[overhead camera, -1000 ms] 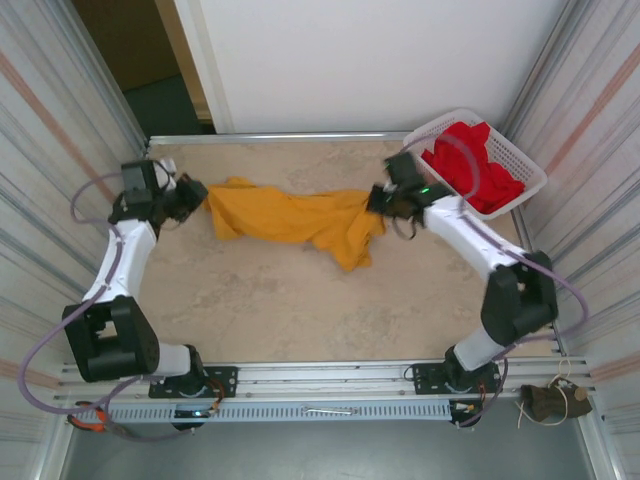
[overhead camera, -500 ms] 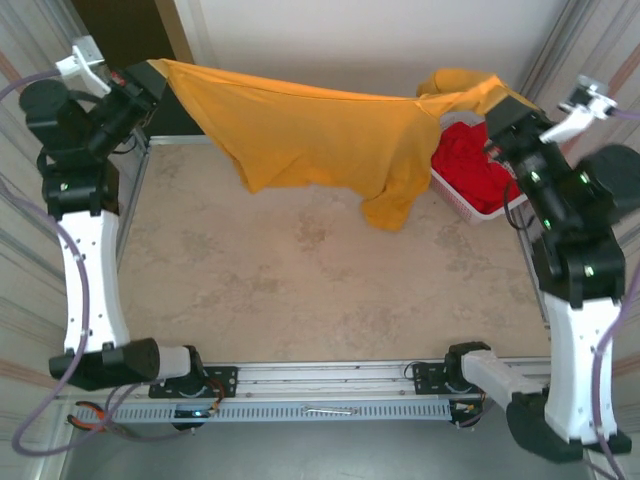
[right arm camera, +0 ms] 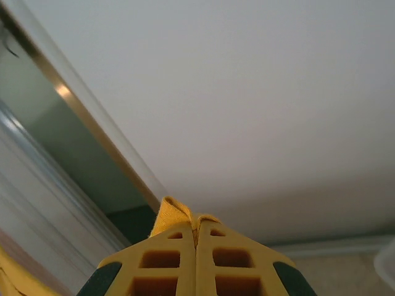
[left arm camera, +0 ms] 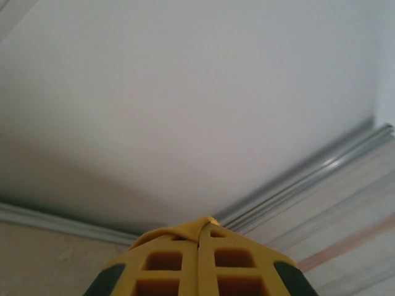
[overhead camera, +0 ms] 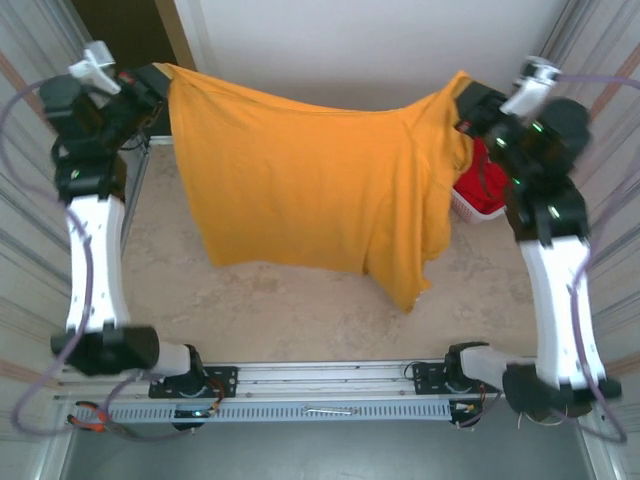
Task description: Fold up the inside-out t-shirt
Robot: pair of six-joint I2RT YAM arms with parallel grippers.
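Top external: t-shirt aloft between left tool and right tool, both clamped on it.

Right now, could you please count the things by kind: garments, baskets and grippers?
Garments: 2 (mustard-yellow t-shirt, red garment)
Baskets: 1 (white basket)
Grippers: 2 (left gripper, right gripper, both shut on the t-shirt)
Total: 5
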